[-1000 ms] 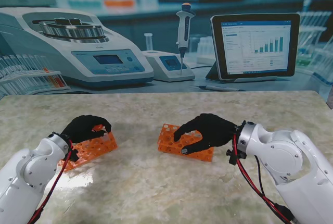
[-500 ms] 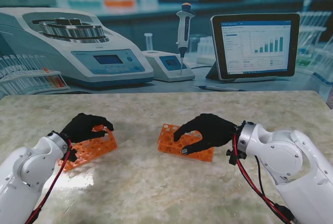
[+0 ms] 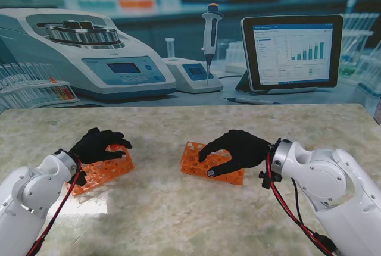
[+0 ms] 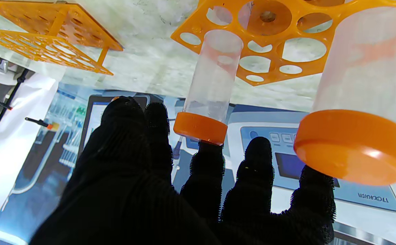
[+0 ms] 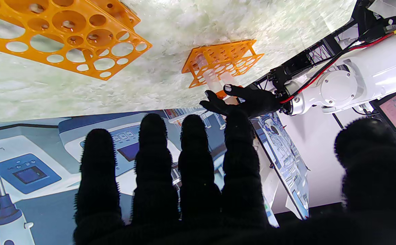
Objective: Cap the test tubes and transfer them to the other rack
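Note:
Two clear test tubes [image 4: 213,78] [image 4: 361,64] with orange caps [image 4: 200,128] stand in the left orange rack [image 3: 110,169] [image 4: 296,34]. My left hand [image 3: 96,144] [image 4: 170,190] hovers over them, fingers apart around the caps and closed on nothing. In the stand view the hand hides most of the tubes. My right hand [image 3: 238,149] [image 5: 198,190] is spread open over the right orange rack [image 3: 190,158] [image 5: 126,15], whose visible holes hold no tubes. The right wrist view also shows the left rack [image 5: 242,47] with its tubes and my left hand [image 5: 249,100].
The marble table [image 3: 190,220] ends at a lab backdrop with a centrifuge [image 3: 89,53], a pipette [image 3: 209,36] and a tablet [image 3: 292,50]. About a hand's width of bare table separates the two racks.
My left hand has shifted slightly to the right over its rack and its fingers have stretched out. The right hand and both racks stay where they were.

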### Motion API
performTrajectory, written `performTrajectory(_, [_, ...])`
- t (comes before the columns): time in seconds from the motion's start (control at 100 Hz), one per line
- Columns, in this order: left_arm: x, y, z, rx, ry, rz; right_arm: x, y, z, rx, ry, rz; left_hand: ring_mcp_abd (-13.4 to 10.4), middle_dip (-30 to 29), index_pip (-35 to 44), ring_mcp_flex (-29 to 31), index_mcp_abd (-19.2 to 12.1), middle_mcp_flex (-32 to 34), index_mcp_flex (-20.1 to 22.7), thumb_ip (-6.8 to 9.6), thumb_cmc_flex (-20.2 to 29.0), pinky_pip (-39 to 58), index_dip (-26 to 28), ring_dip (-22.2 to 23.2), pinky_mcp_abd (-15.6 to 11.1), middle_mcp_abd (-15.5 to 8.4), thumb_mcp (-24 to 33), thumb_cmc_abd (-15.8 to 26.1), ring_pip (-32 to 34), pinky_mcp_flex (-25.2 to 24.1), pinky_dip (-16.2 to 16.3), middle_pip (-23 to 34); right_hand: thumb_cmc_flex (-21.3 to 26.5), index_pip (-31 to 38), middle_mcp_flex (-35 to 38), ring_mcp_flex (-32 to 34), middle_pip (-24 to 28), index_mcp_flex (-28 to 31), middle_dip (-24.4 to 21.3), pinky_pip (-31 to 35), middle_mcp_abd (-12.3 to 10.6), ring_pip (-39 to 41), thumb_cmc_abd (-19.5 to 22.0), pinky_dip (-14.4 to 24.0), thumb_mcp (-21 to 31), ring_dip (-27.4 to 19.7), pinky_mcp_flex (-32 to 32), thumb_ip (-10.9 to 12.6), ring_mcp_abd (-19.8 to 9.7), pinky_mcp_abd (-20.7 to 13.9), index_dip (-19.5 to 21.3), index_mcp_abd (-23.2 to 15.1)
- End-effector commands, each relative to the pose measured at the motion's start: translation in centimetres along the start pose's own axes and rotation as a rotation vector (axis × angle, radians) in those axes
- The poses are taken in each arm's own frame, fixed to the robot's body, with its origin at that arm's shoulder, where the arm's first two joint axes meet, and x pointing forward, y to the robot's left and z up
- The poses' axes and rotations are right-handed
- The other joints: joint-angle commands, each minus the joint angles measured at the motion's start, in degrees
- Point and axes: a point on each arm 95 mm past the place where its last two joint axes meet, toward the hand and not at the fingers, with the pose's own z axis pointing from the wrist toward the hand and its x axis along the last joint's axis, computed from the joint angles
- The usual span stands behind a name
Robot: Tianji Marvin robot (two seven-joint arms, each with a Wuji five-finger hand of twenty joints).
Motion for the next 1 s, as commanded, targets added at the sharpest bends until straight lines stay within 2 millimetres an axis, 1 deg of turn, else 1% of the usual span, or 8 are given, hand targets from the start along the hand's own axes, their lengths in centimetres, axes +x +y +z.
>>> performTrajectory(0.0, [0.4,-0.6,0.0,0.016,0.014,0.004,0.1,-0.3,-0.1,0.005,0.000,0.005,-0.38,-1.73,-1.79,-2.45,2.13,-2.41,-1.47,0.38,-1.33,-3.31,-1.01,-0.88,0.50,0.31,-1.48,3.02,-1.13,-1.39,-2.58,-0.91,-2.31,0.59,0.05,-1.27,0.07,0.06,0.25,0.54,-1.94,0.25,1.79,-0.32,-0.48,0.29,-0.74,-0.64,-0.22,1.03,-0.60,-1.17])
performTrajectory(0.1, [0.9,-1.0,-0.1,0.035,0.027,0.004,0.1,-0.3,-0.3,-0.005,0.000,0.004,-0.85,-2.75,-3.45,-3.05,3.96,-3.36,-2.48,0.41,-1.97,-5.09,-2.23,-1.42,-0.12,0.52,-2.19,5.25,-1.29,-1.93,-3.38,-1.43,-2.33,0.60,0.04,-1.21,0.07,0.09,0.25,0.54,-1.88,0.27,1.71,-0.32,-0.50,0.29,-0.74,-0.65,-0.33,1.04,-0.60,-1.04])
performTrajectory(0.26, [2.0,-1.8,-0.3,0.065,0.057,-0.003,0.1,-0.4,-0.7,-0.036,-0.002,0.002,-2.37,-3.24,-5.12,-4.03,5.04,-3.97,-4.09,0.43,-2.72,-6.65,-3.33,-1.78,-1.09,0.46,-2.67,6.83,-1.48,-2.43,-4.11,-1.30,-2.26,0.05,-0.25,-1.31,-0.05,-1.02,0.20,0.47,-1.31,0.23,1.81,-0.34,-0.45,0.26,-0.79,-0.63,-0.17,1.00,-0.81,-0.17])
performTrajectory(0.36, [2.9,-2.2,-0.4,0.084,0.069,-0.003,0.1,-0.5,-1.0,-0.062,-0.004,0.001,-2.29,-3.08,-5.06,-3.54,5.05,-3.73,-3.67,0.53,-2.46,-6.86,-3.44,-1.65,-1.30,0.25,-2.50,7.99,-1.14,-2.14,-4.10,-0.89,-2.21,-0.37,-0.46,-1.06,0.00,-1.54,0.27,0.55,-0.43,0.46,1.90,-0.30,-0.45,0.40,-0.69,-0.58,-0.08,0.97,-1.02,0.79])
performTrajectory(0.59, [5.0,-2.4,-0.2,0.145,0.106,-0.049,-0.2,-1.2,-2.0,-0.083,-0.016,0.007,-2.00,-2.79,-5.24,-2.26,5.58,-3.38,-4.03,0.50,-2.56,-6.65,-3.54,-1.21,-1.15,0.31,-2.80,8.95,-0.62,-1.30,-3.69,-0.68,-2.22,-0.75,-0.90,-1.21,-0.03,-1.91,0.40,0.50,-0.16,0.49,2.29,-0.27,-0.57,0.55,-0.90,-0.50,-0.01,0.98,-1.18,1.36])
performTrajectory(0.7, [6.2,-2.2,0.3,0.173,0.135,-0.084,-0.5,-1.5,-2.5,-0.104,-0.028,0.011,-2.14,-2.69,-6.59,-2.07,6.38,-3.50,-5.81,0.50,-2.88,-6.49,-4.24,-1.02,-1.07,0.16,-2.94,9.43,-0.59,-1.03,-3.45,-0.75,-2.13,-0.91,-1.50,-1.22,-0.29,-2.10,0.30,0.40,0.10,0.28,2.52,-0.30,-0.62,0.42,-0.99,-0.45,-0.97,0.97,-1.22,1.55])
performTrajectory(0.83, [7.9,-1.4,1.2,0.193,0.167,-0.145,-0.9,-2.2,-3.4,-0.131,-0.046,0.026,-1.64,-2.45,-6.72,-1.63,6.84,-3.09,-5.34,0.53,-3.02,-6.08,-4.52,-0.79,-0.74,0.50,-2.96,9.63,-0.43,-0.55,-3.10,-0.53,-2.11,-1.08,-1.97,-1.36,-0.58,-2.24,0.08,-0.01,0.33,-0.37,2.70,-0.54,-0.75,-0.14,-1.25,-0.42,-2.04,0.85,-1.29,1.79])
performTrajectory(0.99, [9.9,0.0,2.4,0.197,0.188,-0.211,-1.5,-3.0,-4.5,-0.165,-0.067,0.043,-1.15,-2.24,-6.58,-1.01,7.33,-2.77,-4.61,0.51,-3.18,-5.47,-4.56,-0.55,-0.22,0.96,-3.02,9.85,-0.29,0.31,-2.75,-0.57,-1.94,-1.24,-2.22,-1.58,-0.77,-2.40,-0.22,-0.25,0.68,-0.79,2.93,-0.78,-0.90,-0.72,-1.36,-0.38,-1.71,0.91,-1.37,1.82])
